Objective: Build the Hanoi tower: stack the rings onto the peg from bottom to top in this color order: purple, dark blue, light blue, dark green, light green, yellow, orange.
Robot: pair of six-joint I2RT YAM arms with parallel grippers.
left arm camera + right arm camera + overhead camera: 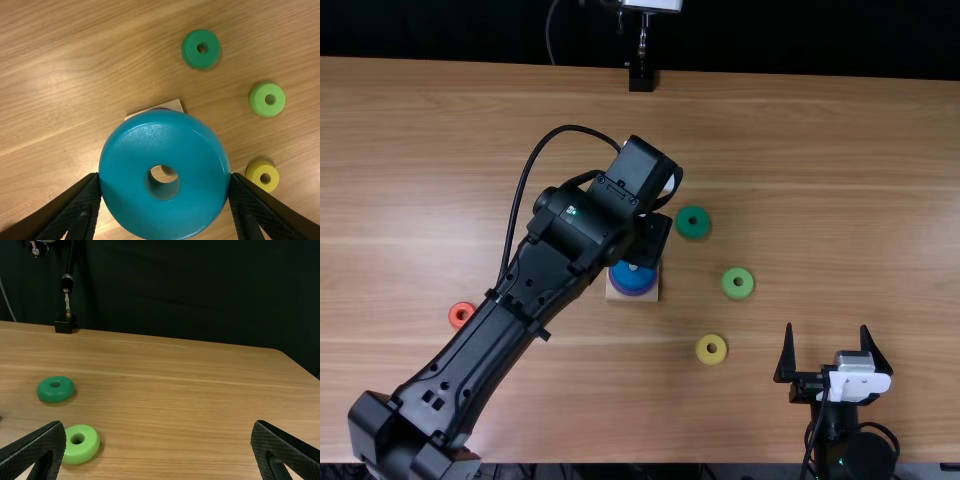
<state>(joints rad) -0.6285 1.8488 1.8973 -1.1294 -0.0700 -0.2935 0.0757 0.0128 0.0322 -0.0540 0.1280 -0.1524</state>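
Note:
In the top view my left gripper [648, 242] is over the wooden base [653, 292], where a blue ring [636, 278] is seen above a purple one [632, 292]. The left wrist view has that gripper [165, 182] shut on the light blue ring [125, 160], held by its sides above the base [174, 105]. Loose on the table lie the dark green ring [693, 222], light green ring [738, 283], yellow ring [711, 349] and orange ring [462, 315]. My right gripper [827, 332] stands open at the lower right; its fingers are wide apart in its wrist view [158, 432].
The left arm stretches diagonally over the table [840, 200] from the lower left, passing close to the orange ring. A black stand [641, 78] is at the far edge. Dark green, light green and yellow rings lie right of the base.

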